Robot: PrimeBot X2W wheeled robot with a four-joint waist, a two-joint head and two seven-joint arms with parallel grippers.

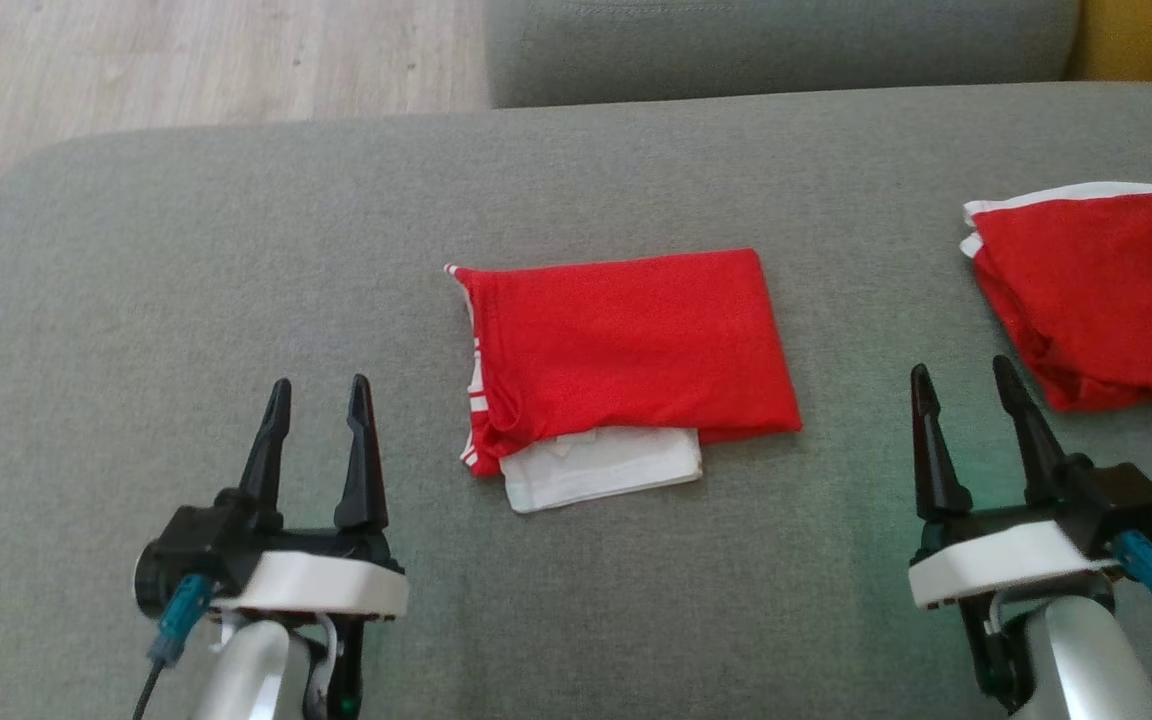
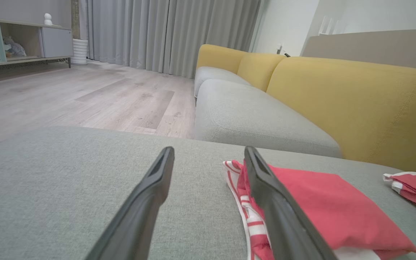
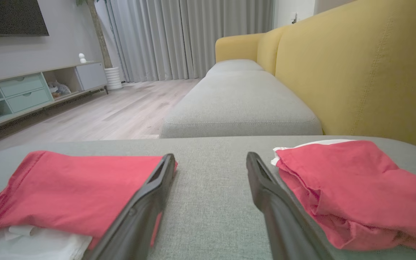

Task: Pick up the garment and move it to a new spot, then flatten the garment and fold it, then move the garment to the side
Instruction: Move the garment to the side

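Red garment (image 1: 626,345) lies folded on the grey cushion (image 1: 136,300) — a white layer shows at its near edge. Left hand (image 1: 321,382) and right hand (image 1: 962,366) flank it — both spread, empty.

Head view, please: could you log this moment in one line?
centre garment: folded, flat | left gripper: open, empty | right gripper: open, empty
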